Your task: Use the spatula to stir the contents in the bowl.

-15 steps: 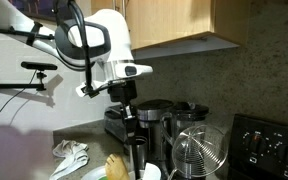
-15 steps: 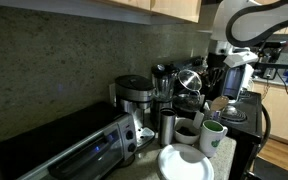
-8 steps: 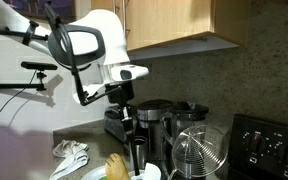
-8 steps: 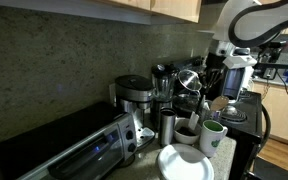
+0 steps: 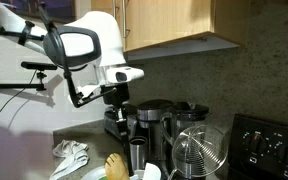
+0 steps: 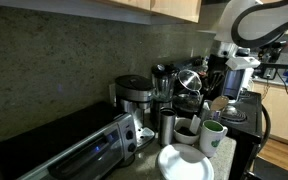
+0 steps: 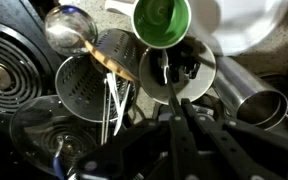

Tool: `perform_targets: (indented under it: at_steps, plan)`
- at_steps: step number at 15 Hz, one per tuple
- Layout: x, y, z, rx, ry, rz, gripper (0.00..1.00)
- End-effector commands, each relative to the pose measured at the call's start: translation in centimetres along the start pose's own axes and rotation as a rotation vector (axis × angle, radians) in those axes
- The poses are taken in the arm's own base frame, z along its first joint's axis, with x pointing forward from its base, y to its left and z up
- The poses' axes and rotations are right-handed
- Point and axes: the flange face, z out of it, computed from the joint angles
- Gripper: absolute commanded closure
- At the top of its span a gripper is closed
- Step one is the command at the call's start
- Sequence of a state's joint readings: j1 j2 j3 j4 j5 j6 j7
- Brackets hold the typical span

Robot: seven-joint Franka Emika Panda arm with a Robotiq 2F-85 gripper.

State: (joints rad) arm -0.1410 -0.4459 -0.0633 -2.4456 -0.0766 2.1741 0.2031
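**A:** Where's the spatula (image 5: 115, 166)?

**B:** It stands near the bench's front edge, just beside the cup (image 5: 137, 157). The bowl (image 6: 180, 165) sits low at that same edge.

**A:** And the gripper (image 5: 123, 121)?

**B:** It hangs above the cup, closed on the spatula. Its fingers are dark against the coffee maker (image 5: 152, 112), and the wrist view is murky. They are nearly shut, with the spatula between them.

**A:** So what goes wrong from here?

**B:** The stirring first, I think. The spatula is slim and close to the cup. A stroke slightly off line would put a finger on the cup's rim and tip it.

**A:** And round about?

**B:** It's crowded. The mug (image 6: 212, 135) stands just beside the bowl, and the wire-ribbed vessel (image 5: 199, 152) is near the cup. A wide swing with the spatula in hand could clip either.

**A:** And at the bowl itself?

**B:** It sits right at the front edge. Pressing hard on its wall while stirring could push it off the bench or flick its contents out. I can see something dark inside.
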Motion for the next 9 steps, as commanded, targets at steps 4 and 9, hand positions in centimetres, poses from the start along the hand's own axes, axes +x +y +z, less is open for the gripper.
perform_targets:
  at_steps: [4,9]
  plan:
    - [-0.01,1.00,-0.87,-0.073,0.085,-0.025,0.99]
    - [-0.52,0.67,-1.10,0.103,0.090,0.044,0.99]
